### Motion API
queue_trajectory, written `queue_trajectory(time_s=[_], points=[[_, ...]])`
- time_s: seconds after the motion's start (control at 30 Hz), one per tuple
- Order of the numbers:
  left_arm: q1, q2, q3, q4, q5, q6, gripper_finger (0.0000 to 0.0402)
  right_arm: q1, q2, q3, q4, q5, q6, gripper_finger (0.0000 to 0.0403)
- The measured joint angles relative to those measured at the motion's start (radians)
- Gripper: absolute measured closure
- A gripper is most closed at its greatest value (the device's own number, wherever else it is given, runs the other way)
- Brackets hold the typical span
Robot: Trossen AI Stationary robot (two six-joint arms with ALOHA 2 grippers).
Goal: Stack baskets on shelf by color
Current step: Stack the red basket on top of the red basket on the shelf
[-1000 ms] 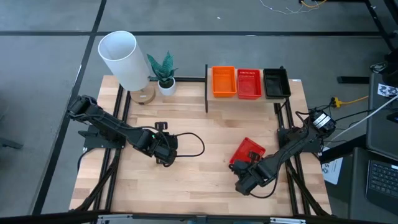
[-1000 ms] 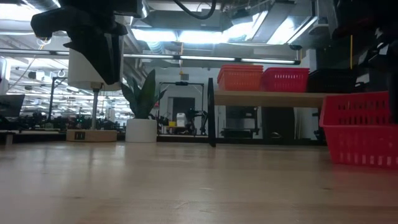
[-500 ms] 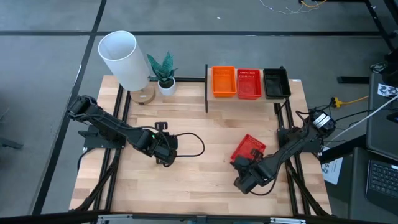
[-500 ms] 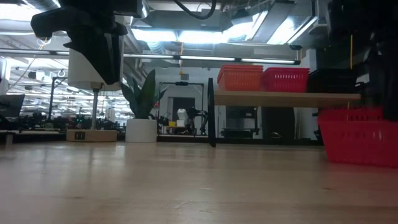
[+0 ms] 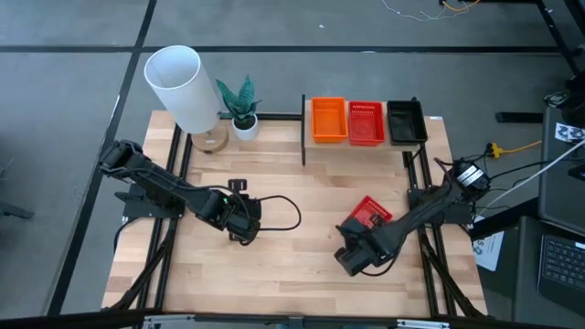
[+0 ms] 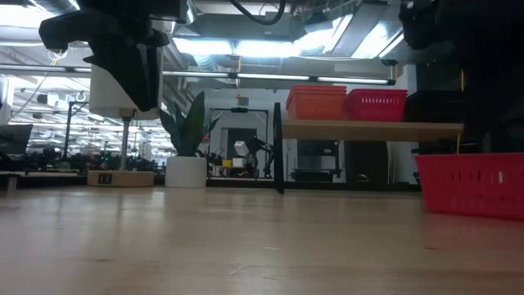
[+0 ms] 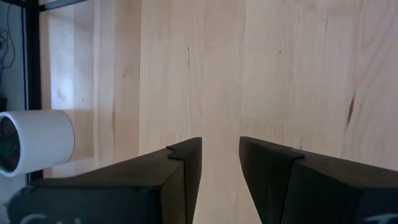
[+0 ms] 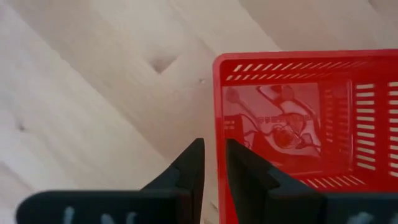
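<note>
The right gripper (image 8: 213,163) hovers just over the rim of a red rectangular plastic basket with slotted mesh walls (image 8: 292,124), one dark finger (image 8: 191,165) outside the wall and the other inside it. In the high view this red basket (image 5: 370,213) sits on the right half of the light wooden tabletop (image 5: 274,183), with the right gripper (image 5: 355,239) at its near corner and the dark right arm running off toward the table's right edge. In the low view the same basket (image 6: 473,182) appears at the far right, low against the tabletop; whether it touches the wood cannot be told.

The left gripper (image 7: 219,163) hangs over bare wood at the table's left-centre (image 5: 243,222), its two dark fingers parted and holding nothing.

At the back of the table stands a small raised light-wood shelf on thin black posts (image 6: 368,129). On it, side by side, are orange, red and black mesh baskets (image 5: 405,121).

At the back left are a white cylindrical lamp shade on a wooden base (image 5: 180,86) and a small green plant in a white pot (image 5: 242,110).
</note>
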Motion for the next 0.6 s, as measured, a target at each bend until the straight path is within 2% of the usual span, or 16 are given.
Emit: queue_trajectory(time_s=[0.47, 0.53, 0.6], points=[[0.0, 0.0, 0.0, 0.003, 0.0, 0.006, 0.0301, -0.004, 0.097, 0.0, -0.017, 0.007, -0.037, 0.0338], [0.0, 0.0, 0.0, 0.005, 0.0, 0.006, 0.0301, -0.004, 0.109, 0.0, -0.018, 0.006, -0.052, 0.0351], [0.0, 0.0, 0.0, 0.005, 0.0, 0.006, 0.0301, -0.004, 0.113, 0.0, -0.018, 0.007, -0.099, 0.0382]])
